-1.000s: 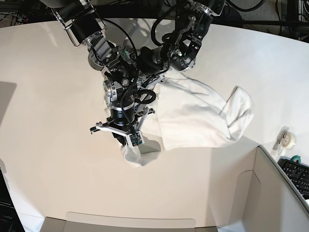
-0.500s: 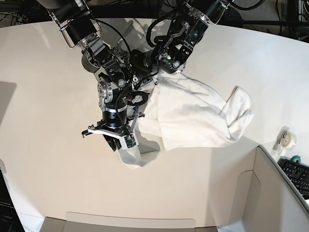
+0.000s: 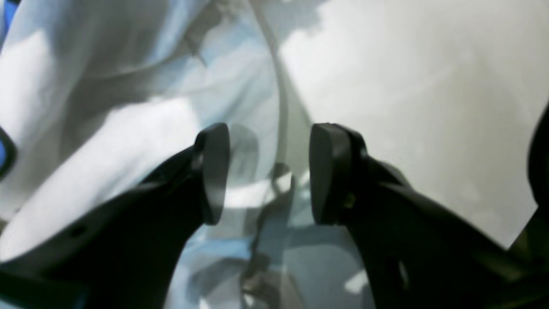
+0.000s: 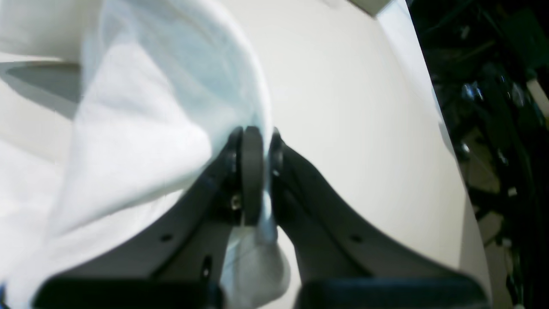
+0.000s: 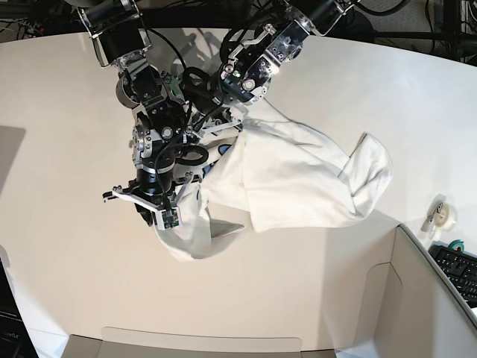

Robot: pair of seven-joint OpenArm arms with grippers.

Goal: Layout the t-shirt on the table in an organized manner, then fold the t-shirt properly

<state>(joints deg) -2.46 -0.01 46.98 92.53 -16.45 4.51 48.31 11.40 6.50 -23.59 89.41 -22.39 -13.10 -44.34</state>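
Right wrist view: the t-shirt (image 4: 141,141) edge is pinched by the right jaws, above the bench (image 4: 364,107). The left jaws are held partly open over the cloth, with nothing gripped.

We saw the right gripper (image 4: 256,171) pinched tight, a fold of the t-shirt (image 5: 298,179) caught between its fingers (image 4: 251,176). Its arm reached down and forward, wrist bent toward the near side. The left gripper (image 3: 268,174) stood with its jaws apart, nothing between them, cloth just beneath. Both wrists sat close together.
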